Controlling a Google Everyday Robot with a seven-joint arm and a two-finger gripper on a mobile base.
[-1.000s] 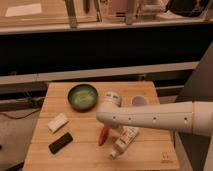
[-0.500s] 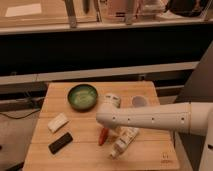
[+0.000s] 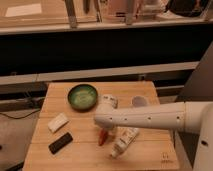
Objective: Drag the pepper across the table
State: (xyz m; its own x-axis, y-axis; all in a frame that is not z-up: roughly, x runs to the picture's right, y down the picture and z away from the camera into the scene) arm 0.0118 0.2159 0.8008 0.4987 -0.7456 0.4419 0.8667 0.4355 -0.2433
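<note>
**A:** Where is the pepper?

**B:** The pepper (image 3: 103,137) lies on the table (image 3: 150,156), nearer the camera than the green bowl (image 3: 82,96) and a little to the bowl's right as seen here. It is small, slim and red-orange. Only its lower part shows, because the end of the arm covers the top.

**A:** And the pincer?

**B:** The pincer (image 3: 103,128) is at the tip of the white arm (image 3: 150,117), which reaches in from the right side of the view. It hangs on the near side of the bowl, right over the pepper's upper end. Whether it is wide, narrow or holding the pepper, I cannot tell. I cannot tell either if it touches the pepper.

**A:** What else is around the bowl?

**B:** Just to the bowl's right is a white cylinder (image 3: 107,101), a part of the arm. Farther right of the bowl is a pale cup (image 3: 140,102). A white bottle (image 3: 124,141) lies tilted just beside the pepper, on the side away from the bowl, with its cap toward the near edge of the table.

**A:** And toward the other side?

**B:** Nearer the camera than the bowl and to its left lies a white block (image 3: 58,122). Nearer still is a black block (image 3: 60,143); the two sit apart. A small dark mark (image 3: 165,159) shows by the table's corner farthest from the bowl.
</note>
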